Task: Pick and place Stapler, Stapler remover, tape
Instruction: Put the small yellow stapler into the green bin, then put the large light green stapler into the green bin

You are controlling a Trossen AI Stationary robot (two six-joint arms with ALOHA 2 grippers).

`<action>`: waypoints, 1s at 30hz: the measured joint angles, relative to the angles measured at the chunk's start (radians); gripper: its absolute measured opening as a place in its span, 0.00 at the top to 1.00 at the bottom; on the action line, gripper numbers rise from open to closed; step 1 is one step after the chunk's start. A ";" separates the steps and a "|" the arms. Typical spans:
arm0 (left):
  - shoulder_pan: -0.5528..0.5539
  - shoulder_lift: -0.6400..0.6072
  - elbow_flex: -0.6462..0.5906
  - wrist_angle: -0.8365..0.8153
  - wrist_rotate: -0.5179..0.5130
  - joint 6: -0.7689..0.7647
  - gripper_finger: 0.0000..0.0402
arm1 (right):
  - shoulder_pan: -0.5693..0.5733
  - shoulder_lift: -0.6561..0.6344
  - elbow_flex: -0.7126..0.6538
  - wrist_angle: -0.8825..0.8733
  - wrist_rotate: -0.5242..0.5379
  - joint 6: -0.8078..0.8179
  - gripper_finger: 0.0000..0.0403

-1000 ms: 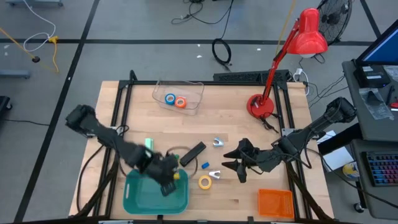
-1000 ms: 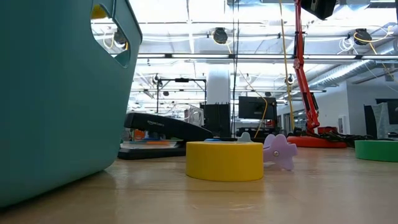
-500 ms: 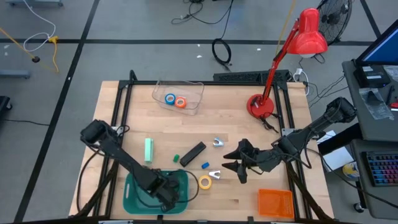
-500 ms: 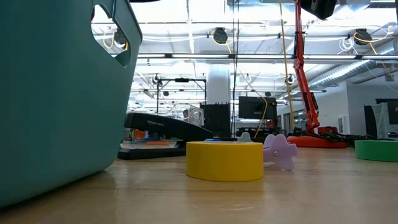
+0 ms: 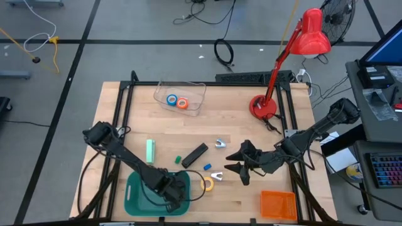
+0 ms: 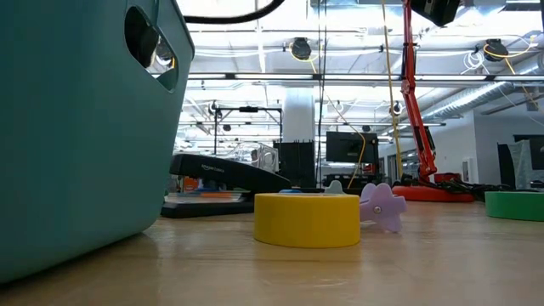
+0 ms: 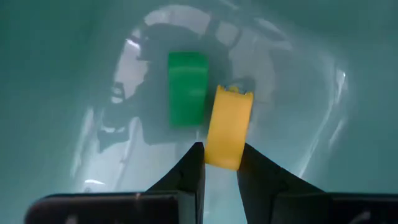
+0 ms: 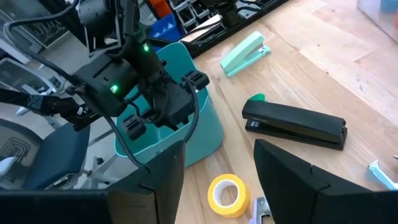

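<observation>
My left gripper (image 5: 174,195) is down inside the teal bin (image 5: 135,199) at the table's near left. It is shut on a small yellow block (image 7: 227,124). A small green block (image 7: 188,87) lies on the bin's floor. My right gripper (image 5: 233,165) is open and empty, right of the yellow tape roll (image 5: 206,184). The black stapler (image 5: 195,154) and the mint stapler (image 5: 150,150) lie flat on the table. Two stapler removers (image 5: 219,144) (image 5: 217,176) lie near them. The blue and orange tape rolls (image 5: 176,101) lie in the clear bin. The green tape roll (image 6: 514,205) shows only in the low view. My left gripper pinches the small yellow block between its two fingers (image 7: 194,163), by the block's two flat sides at its near end (image 7: 222,159). The fingers point down into the bin from above. Most of the block sticks out past the fingertips, over the bin floor beside the green block.
An orange bin (image 5: 277,204) stands at the near right corner. A red desk lamp (image 5: 264,105) stands at the far right. A small green bit (image 5: 178,159) and a blue bit (image 5: 206,167) lie beside the black stapler. The clear bin (image 5: 195,93) is at the far middle.
My left gripper has gone from above the bin's far rim toward the table's near edge and down into the teal bin, carrying the yellow block. The mint stapler, which the arm covered, now shows in full. My right arm has kept still.
</observation>
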State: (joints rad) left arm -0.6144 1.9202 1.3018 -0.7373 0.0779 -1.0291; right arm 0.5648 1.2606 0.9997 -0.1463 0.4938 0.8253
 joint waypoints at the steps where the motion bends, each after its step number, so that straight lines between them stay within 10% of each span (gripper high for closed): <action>1: 0.003 -0.001 0.000 0.000 0.001 0.003 0.82 | 0.000 0.000 0.000 0.000 0.000 0.000 0.54; 11: 0.004 -0.001 0.000 0.007 0.001 -0.007 0.64 | 0.000 0.000 0.000 -0.001 -0.001 0.000 0.54; 30: 0.024 -0.223 0.001 -0.151 -0.143 -0.072 0.64 | 0.000 0.000 0.000 -0.001 -0.001 -0.004 0.54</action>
State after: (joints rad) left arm -0.5908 1.6968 1.3025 -0.8883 -0.0653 -1.1014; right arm 0.5644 1.2606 0.9997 -0.1471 0.4923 0.8215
